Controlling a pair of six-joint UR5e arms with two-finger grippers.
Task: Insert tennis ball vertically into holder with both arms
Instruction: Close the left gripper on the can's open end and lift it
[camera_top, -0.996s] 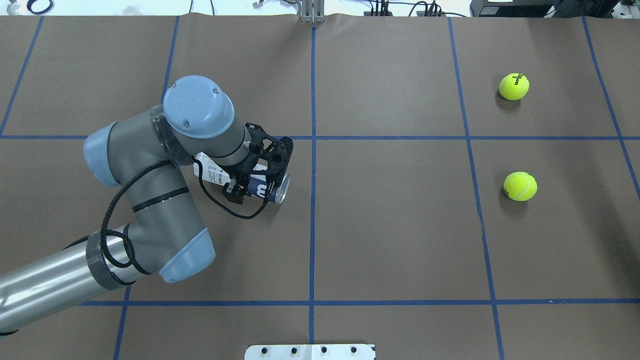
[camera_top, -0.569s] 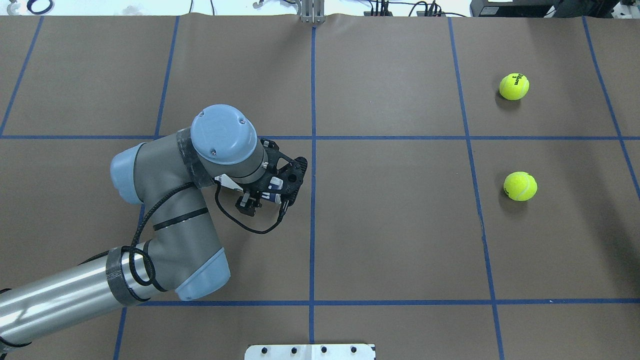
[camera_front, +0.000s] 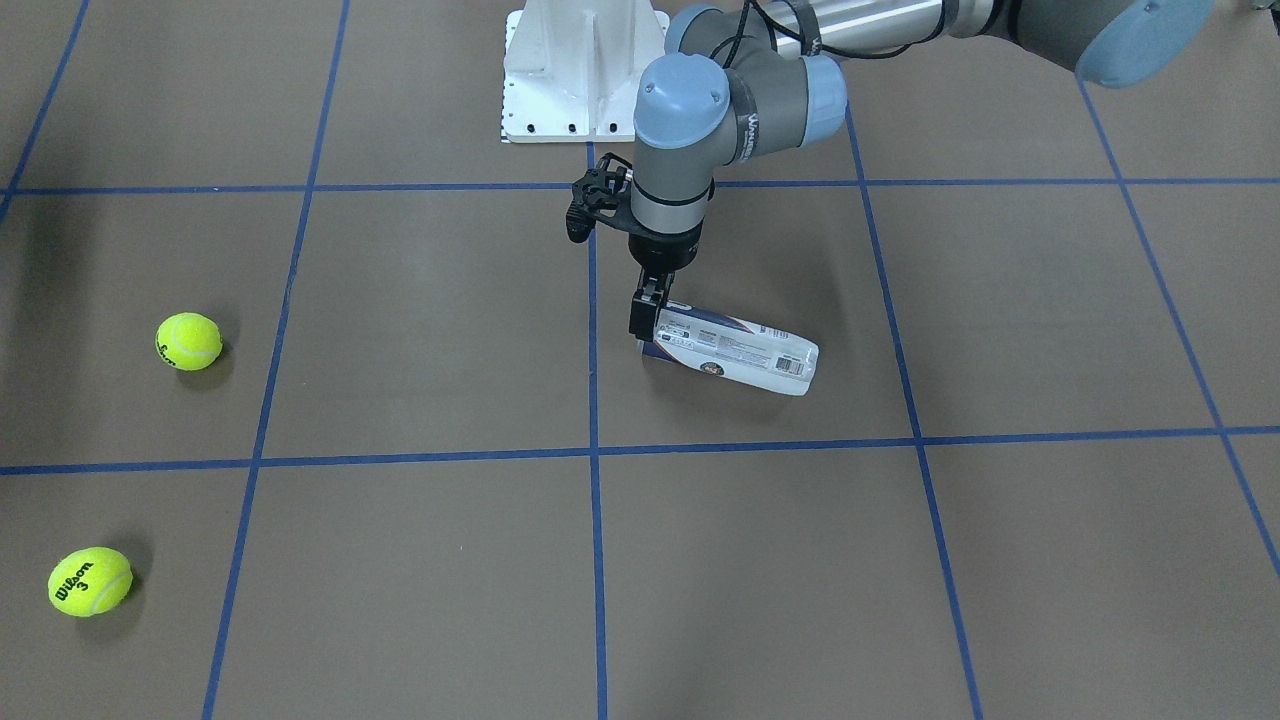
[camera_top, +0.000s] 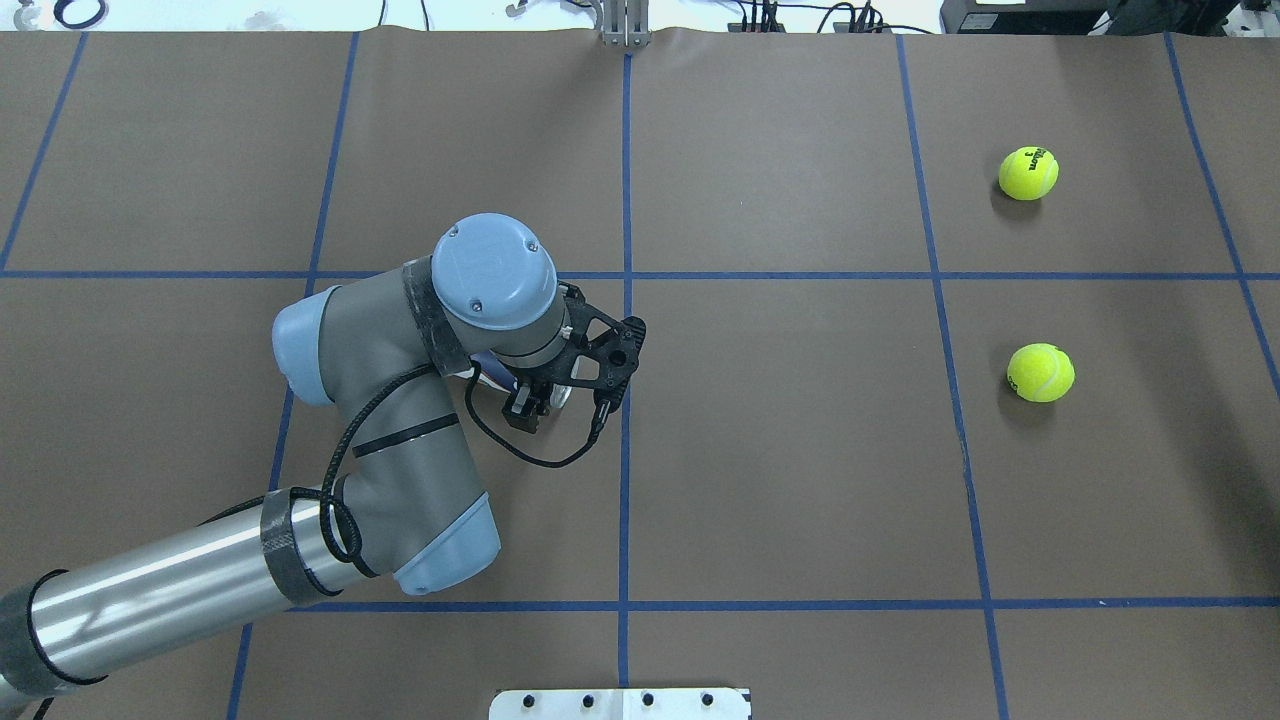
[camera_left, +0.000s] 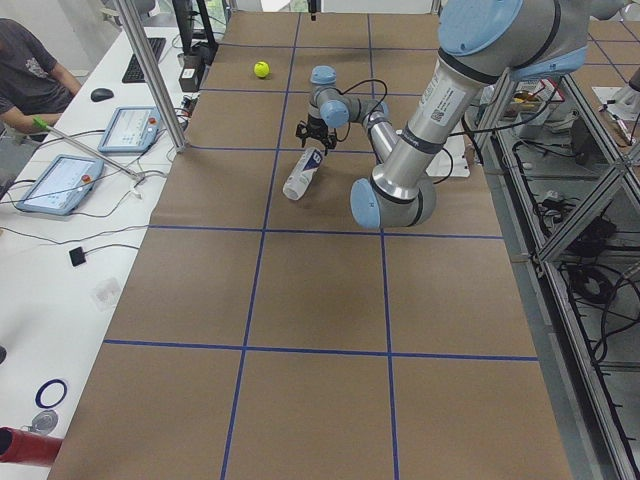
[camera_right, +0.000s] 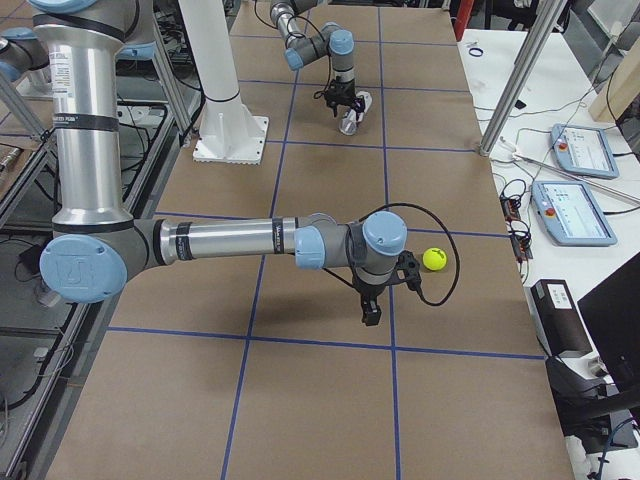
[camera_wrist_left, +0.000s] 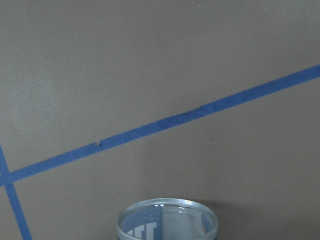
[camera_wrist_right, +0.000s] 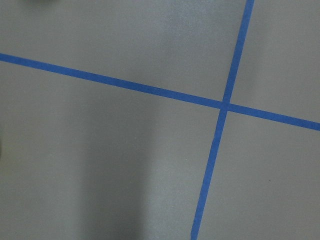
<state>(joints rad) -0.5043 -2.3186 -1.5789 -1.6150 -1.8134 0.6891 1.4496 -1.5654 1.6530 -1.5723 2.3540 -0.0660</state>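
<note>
Holder (camera_front: 735, 350) lies tilted on our surface (camera_front: 400, 300), just 9 o'clock of centre in the overhead view, its mouth end at our left claw (camera_front: 645, 322). One tennis ball (camera_top: 1040, 372) sits well apart at 3 o'clock, a second ball (camera_top: 1028, 173) at 2 o'clock. Our right claw (camera_right: 369, 312) hangs above the surface; we cannot tell its grip.

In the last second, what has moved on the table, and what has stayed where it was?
The left arm swung toward the centre tape line, taking its jaws along the lying holder from about its middle to its open end. Whether the jaws have closed on it cannot be told. The holder itself hardly shifted, and both tennis balls stayed where they were.
</note>
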